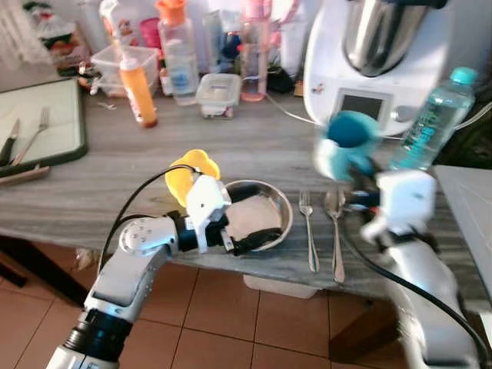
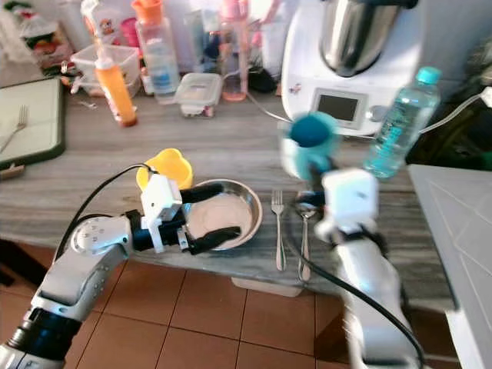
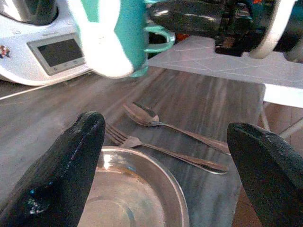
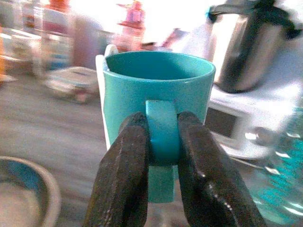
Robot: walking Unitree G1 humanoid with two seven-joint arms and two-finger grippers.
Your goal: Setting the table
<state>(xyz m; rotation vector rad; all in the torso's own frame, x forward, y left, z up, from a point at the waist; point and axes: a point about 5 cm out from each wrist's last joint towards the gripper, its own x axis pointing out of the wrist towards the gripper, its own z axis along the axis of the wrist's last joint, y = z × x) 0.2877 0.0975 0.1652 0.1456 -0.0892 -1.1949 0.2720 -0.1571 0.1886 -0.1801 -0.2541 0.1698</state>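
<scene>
Mug (image 4: pixel 156 90), teal and white, hangs by its handle in the right gripper's (image 4: pixel 163 156) clamped jaws above the spoon (image 1: pixel 336 223) and fork (image 1: pixel 308 227), while the left gripper (image 1: pixel 250 223) spreads its jaws over the steel bowl (image 1: pixel 280 201) on the table (image 1: pixel 254 146).

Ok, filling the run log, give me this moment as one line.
right gripper: shut on teal mug handle, held above fork and spoon | left gripper: open at metal bowl

A teal mug (image 2: pixel 309 144) is held up right of frame centre above a fork (image 2: pixel 278 229) and spoon (image 2: pixel 305 231); a metal bowl (image 2: pixel 221 213) is straddled by the left gripper (image 2: pixel 207 215) at the desk (image 2: pixel 231 146) edge.
</scene>
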